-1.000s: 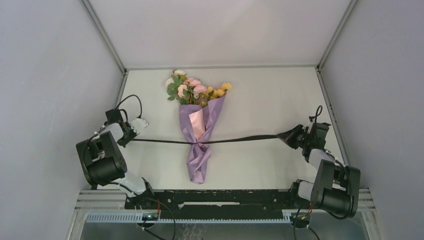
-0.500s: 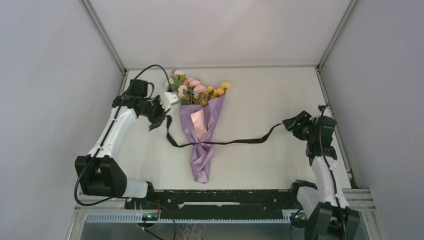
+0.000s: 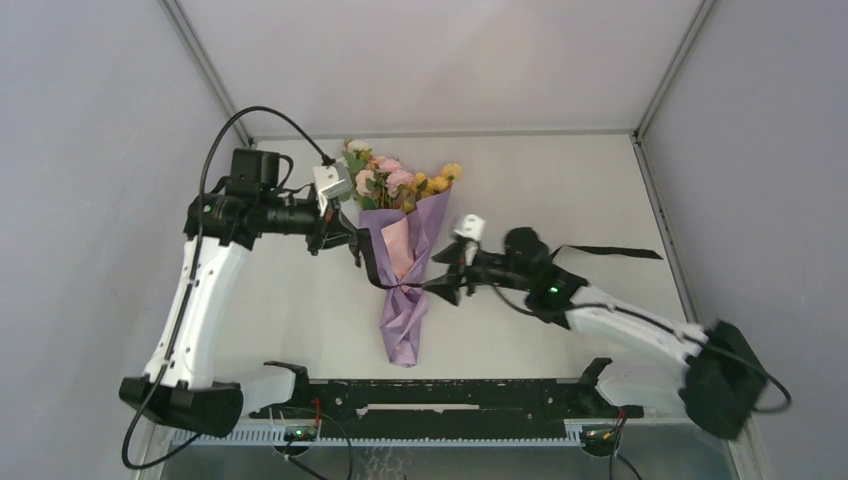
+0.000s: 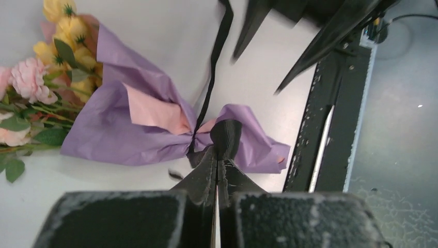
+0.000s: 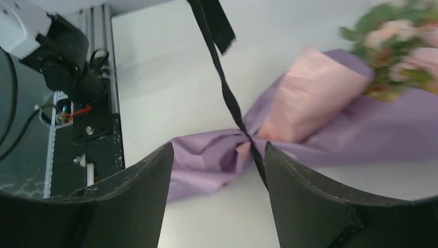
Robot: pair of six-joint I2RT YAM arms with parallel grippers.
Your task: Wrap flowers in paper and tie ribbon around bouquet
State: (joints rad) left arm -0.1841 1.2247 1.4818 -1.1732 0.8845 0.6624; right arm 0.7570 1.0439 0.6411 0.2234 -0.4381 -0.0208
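R end effector [image 3: 447, 283] now apart, off ribbon [image 3: 610, 251], at bouquet [image 3: 403, 312]; L end effector [image 3: 351, 240] still clamps ribbon.

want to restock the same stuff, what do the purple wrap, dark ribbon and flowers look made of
Wrap: thin matte paper, judging by sharp crinkles and its pink reverse. Ribbon: probably flat woven fabric; limp, low sheen, square cut end. Flowers: possibly fabric or plastic, too small to confirm.

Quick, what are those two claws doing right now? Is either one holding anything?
Left gripper: closed, pinching the ribbon.
Right gripper: open, holding nothing; the ribbon runs through the gap.
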